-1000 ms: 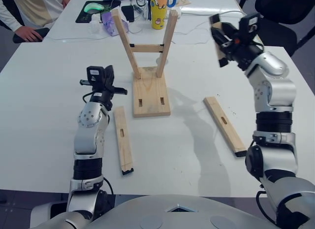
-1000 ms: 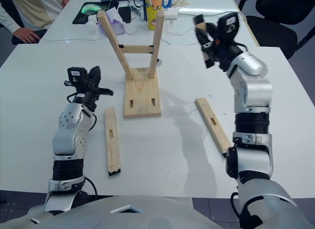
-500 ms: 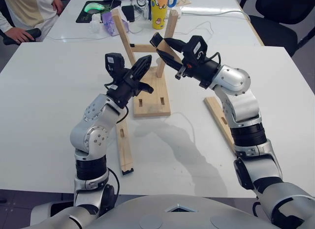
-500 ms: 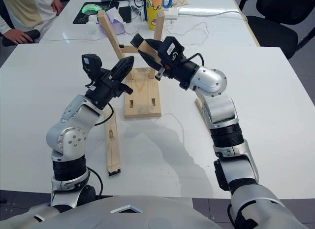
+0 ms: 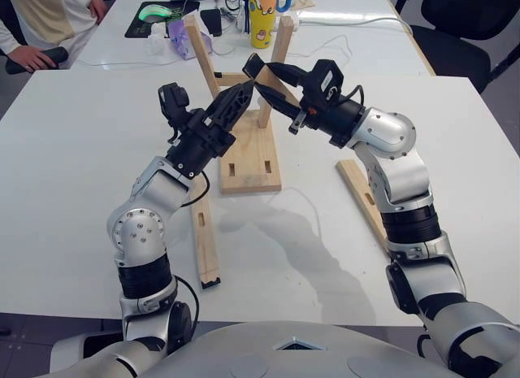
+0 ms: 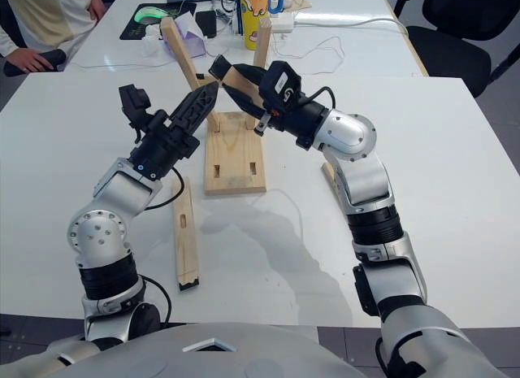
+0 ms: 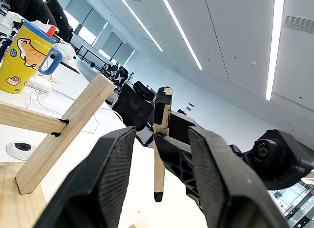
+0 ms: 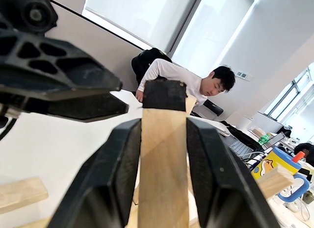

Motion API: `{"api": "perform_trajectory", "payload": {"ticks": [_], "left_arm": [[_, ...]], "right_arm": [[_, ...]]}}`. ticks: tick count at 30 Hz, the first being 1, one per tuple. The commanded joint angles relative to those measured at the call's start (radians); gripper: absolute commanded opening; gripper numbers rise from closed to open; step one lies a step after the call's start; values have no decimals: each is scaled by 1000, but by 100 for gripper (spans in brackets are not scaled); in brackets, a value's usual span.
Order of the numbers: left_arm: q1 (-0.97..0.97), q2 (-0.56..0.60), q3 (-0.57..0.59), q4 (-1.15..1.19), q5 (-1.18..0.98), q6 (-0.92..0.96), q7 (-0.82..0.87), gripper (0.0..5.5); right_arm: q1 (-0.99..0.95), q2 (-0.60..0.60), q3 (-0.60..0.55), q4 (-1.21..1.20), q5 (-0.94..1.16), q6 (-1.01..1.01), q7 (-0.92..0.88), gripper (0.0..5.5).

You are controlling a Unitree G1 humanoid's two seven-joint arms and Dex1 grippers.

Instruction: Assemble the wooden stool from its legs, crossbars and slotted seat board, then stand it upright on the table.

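Observation:
The slotted seat board (image 5: 256, 171) lies flat mid-table with two legs (image 5: 207, 69) and a crossbar (image 5: 242, 80) standing up from its far end. Above it my right gripper (image 5: 276, 85) is shut on a wooden bar (image 8: 164, 164) with a dark end, the same bar (image 7: 161, 139) that shows in the left wrist view. My left gripper (image 5: 238, 102) is open, and its fingertips (image 7: 122, 144) point at that bar's free end, just short of it. One loose leg (image 5: 203, 240) lies left of the board and another (image 5: 354, 183) lies to its right, partly under my right arm.
A yellow mug (image 5: 262, 16), a purple item (image 5: 180, 38), cables and a mouse pad crowd the far table behind the standing legs. A black chair (image 5: 463, 36) stands at the back right. Bare white tabletop (image 5: 73, 150) spreads to the left and the front.
Both arms swung in from the table's sides to meet above the seat board. In the last half second the left gripper rose to the bar's end, while the right gripper barely moved.

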Motion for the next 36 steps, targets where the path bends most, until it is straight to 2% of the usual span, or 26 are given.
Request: {"api": "perform_trajectory", "payload": {"ticks": [1,9,20,27,28,32,36], "left_arm": [[-18,4,-9,16,-9,-12,20,200],[-28,7,-28,23,-2,-40,23,200],[-18,13,-41,21,5,-76,28,47],[-14,19,-29,44,25,-96,49,47],[-12,20,-24,47,29,-99,55,47],[2,31,0,61,44,-109,85,47],[17,60,82,73,49,-139,129,47]], "right_arm": [[14,-1,10,-29,17,15,29,132],[22,0,22,-49,25,32,56,132],[20,-2,23,-47,24,45,66,132],[26,-2,18,-66,55,93,73,132],[26,-1,12,-72,69,109,76,161],[11,2,-22,-86,118,174,66,209],[-6,-18,-65,-96,220,298,90,217]]}}
